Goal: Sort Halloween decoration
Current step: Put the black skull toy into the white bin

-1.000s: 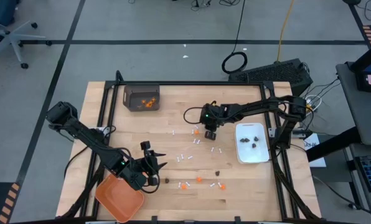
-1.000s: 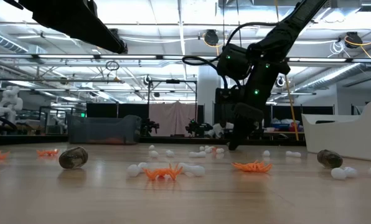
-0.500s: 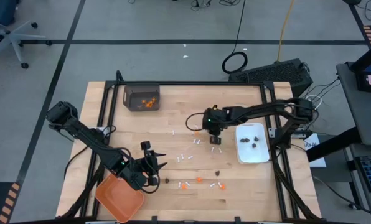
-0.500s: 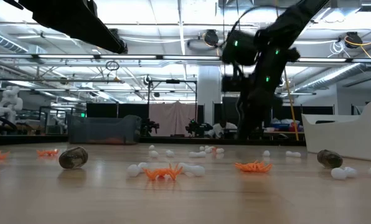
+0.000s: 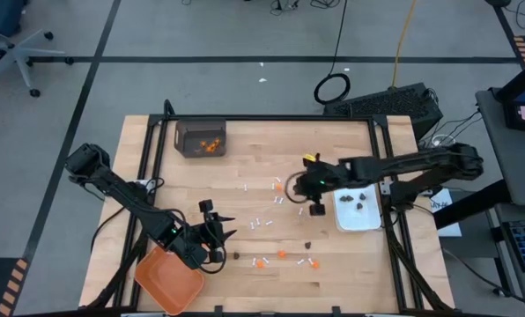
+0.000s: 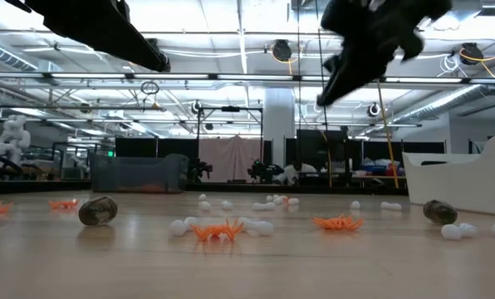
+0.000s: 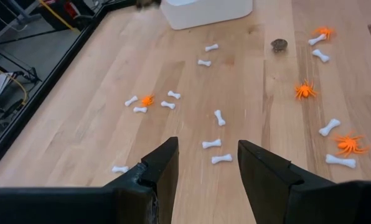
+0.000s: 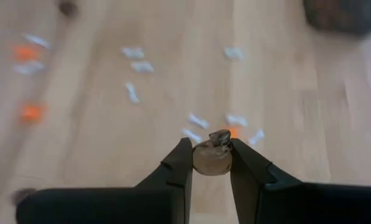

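Decorations lie scattered over the table below and around my two grippers: white bones, orange spiders and dark brown bits. My right gripper hangs above the boards just beside the white dish, its fingers nipped on one dark brown bit, a rounded lump pinched across its middle; a few bones and an orange speck lie beneath it. Four like bits sit in the dish already, and the dark bin far across the table holds orange pieces. My left gripper waits near the orange tray, jaws parted and empty, with bones right ahead of its tips and spiders off to one side. These pieces look very light and hard, I judge, so they may skid or flick away if nudged. Bones are best taken across the thin shaft, spiders at the body rather than the springy legs, brown lumps squarely across the widest part.
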### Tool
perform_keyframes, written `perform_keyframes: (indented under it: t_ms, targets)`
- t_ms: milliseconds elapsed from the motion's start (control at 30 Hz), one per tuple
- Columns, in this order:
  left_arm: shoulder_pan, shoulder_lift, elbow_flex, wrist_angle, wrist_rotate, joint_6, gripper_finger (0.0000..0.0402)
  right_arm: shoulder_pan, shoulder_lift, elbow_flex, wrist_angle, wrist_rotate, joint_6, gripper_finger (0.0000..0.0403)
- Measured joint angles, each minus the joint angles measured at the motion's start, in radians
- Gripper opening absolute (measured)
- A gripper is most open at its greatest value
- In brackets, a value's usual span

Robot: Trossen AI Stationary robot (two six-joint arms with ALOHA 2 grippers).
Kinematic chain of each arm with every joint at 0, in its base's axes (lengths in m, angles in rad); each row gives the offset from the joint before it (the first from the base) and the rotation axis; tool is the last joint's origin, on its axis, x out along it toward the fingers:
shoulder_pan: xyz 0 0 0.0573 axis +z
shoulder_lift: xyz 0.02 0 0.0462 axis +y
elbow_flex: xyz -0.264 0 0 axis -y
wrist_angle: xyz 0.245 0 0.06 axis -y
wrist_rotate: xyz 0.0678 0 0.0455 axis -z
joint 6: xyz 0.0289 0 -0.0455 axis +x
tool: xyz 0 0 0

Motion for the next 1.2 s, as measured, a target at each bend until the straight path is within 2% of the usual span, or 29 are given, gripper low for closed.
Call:
perform_keyframes:
  t_ms: [233, 367, 600, 1033, 1200]
  targets:
    - [0.000, 0.000, 0.000, 0.003, 0.000, 0.000, 0.0164, 0.135, -0.132, 0.001, -0.005, 0.075, -0.044, 0.0052]
    - [0.000, 0.000, 0.000, 0.009, -0.007, 0.000, 0.0164, 0.188, -0.194, 0.001, -0.014, 0.081, -0.081, 0.0052]
    - [0.000, 0.000, 0.000, 0.016, -0.007, 0.001, 0.0164, 0.264, -0.270, 0.002, -0.068, 0.257, -0.108, 0.0052]
    - [0.000, 0.000, 0.000, 0.016, -0.006, 0.001, 0.0164, 0.347, -0.305, 0.002, -0.075, 0.260, -0.175, 0.0052]
    - [0.000, 0.000, 0.000, 0.018, -0.006, 0.001, 0.0164, 0.358, -0.305, 0.002, -0.076, 0.259, -0.254, 0.0052]
